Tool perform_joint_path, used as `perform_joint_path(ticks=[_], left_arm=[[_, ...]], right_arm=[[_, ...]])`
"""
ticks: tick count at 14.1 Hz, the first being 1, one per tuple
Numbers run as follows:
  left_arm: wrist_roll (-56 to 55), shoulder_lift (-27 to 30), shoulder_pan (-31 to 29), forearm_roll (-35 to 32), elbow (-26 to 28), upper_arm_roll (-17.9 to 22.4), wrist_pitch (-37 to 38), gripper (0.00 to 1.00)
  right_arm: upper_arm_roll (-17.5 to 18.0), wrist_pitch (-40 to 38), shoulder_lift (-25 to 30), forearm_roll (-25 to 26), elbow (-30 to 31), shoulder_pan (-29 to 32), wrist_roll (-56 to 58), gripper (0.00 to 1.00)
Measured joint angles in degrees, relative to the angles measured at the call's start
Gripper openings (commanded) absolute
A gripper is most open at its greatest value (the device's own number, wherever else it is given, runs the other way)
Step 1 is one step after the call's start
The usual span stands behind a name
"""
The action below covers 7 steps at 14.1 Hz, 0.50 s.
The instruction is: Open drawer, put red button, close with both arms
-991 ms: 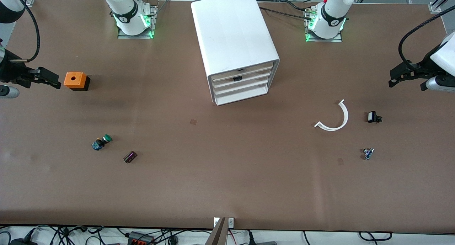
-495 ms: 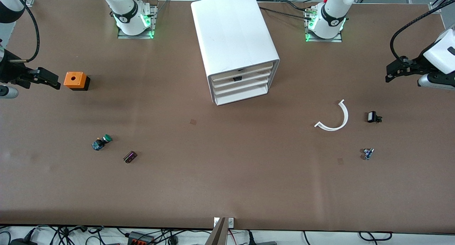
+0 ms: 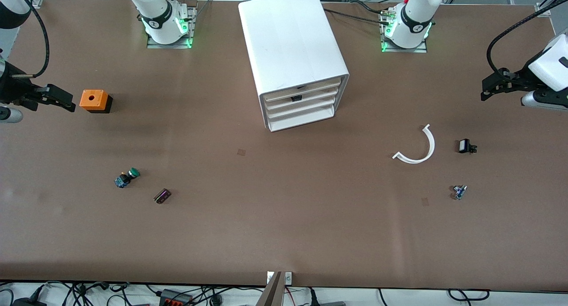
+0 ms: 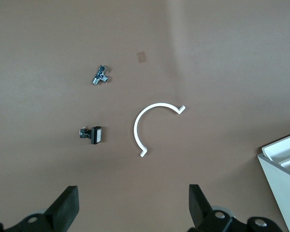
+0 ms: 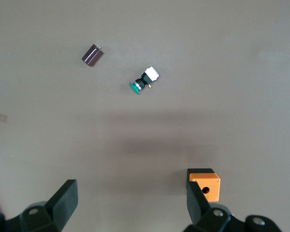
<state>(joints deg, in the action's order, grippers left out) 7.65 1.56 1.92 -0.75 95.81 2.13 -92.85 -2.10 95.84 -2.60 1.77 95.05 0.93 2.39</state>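
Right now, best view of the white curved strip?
Left wrist view: the white curved strip fills the middle, with both hooked ends clear. The front view shows it small, toward the left arm's end of the table. The right wrist view misses it.

even, bright light falls from overhead on the brown table (image 3: 284, 217) — no harsh glare, only a pale sheen near the edge closest to the front camera. shadows are soft: a faint smudge beside the white cabinet (image 3: 293, 53), a short dark one by the orange box (image 3: 94, 100), and a broad blurry band on the table under my right wrist camera. green lamps glow at both my bases. the front view is sharp throughout — in both wrist views my own fingers (image 4: 66, 209) sit close and slightly soft, while small parts on the table stay crisp.
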Motion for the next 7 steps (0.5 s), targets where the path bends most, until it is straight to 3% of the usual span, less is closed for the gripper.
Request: perform_joint_path(ticks=[7], left_arm=[[-0.10, -1.60, 0.14, 0.00, -1.73, -0.09, 0.04, 1.00]], right_arm=[[0.05, 0.00, 0.00, 0.00, 0.00, 0.00, 0.00, 1.00]])
